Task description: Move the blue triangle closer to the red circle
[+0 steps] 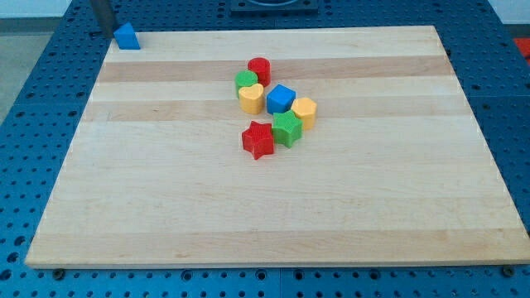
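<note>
The blue triangle sits at the board's top left corner, far from the other blocks. The red circle is a red cylinder at the top of a cluster near the board's middle. My tip comes down at the view's top left, just left of the blue triangle and close to it; I cannot tell whether they touch.
The cluster below the red circle holds a green circle, a yellow heart, a blue cube, a yellow hexagon, a green star and a red star. The wooden board lies on a blue perforated table.
</note>
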### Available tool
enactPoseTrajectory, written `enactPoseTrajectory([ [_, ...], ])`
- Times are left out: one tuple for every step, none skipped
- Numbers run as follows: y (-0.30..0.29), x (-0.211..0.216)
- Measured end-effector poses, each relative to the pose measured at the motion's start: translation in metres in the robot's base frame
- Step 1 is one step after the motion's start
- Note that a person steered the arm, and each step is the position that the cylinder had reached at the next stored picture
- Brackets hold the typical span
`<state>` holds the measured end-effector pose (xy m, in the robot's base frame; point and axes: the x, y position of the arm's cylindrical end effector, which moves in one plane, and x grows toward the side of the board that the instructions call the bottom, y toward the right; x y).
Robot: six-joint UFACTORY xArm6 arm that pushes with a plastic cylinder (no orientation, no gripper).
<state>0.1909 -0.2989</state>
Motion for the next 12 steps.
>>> enactPoseTrajectory([
  [0.009, 0.003],
  [0.009, 0.015],
  [0.015, 0.026],
  [0.021, 0.031],
  [0.032, 0.031],
  [0.049, 0.033],
  [0.063, 0.034],
  [0.076, 0.036],
  [0.092, 0.040],
  [0.106, 0.044],
  [0.122, 0.050],
  [0.141, 0.057],
])
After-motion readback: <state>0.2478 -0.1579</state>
